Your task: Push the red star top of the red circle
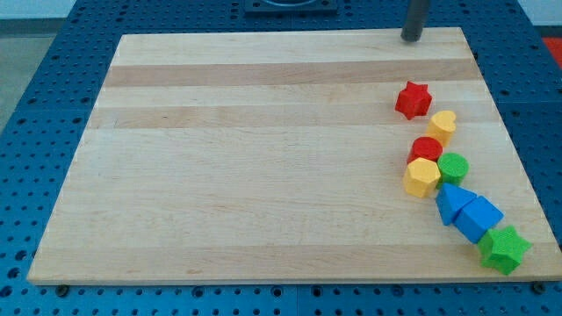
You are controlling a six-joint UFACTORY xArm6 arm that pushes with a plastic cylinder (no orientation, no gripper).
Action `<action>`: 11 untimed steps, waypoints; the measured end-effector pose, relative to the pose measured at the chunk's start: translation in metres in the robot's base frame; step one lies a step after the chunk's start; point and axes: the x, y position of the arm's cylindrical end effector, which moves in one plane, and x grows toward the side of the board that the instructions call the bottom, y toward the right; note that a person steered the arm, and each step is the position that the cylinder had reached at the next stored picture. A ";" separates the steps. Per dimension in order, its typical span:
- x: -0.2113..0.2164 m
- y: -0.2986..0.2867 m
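Red star (413,99) near board's right edge, up-left of yellow heart (443,125); red circle (427,149) below heart. Tip (411,39) above star, apart; no jaws on rod. Nudge star gently down-right, avoiding heart.

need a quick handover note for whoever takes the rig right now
My tip rests at the board's top edge, toward the view's right, above the blocks and touching none.
The red star sits up and slightly left of the red circle, with the yellow heart between them to the right.
Done: the star is roughly above the circle already.
Left: probably nudge the star a little right and down to sit squarely above the circle, avoiding the heart.
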 end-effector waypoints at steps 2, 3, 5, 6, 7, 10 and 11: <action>0.045 0.000; 0.063 -0.003; 0.114 -0.043; 0.145 -0.053; 0.178 -0.061; 0.205 -0.075; 0.206 -0.080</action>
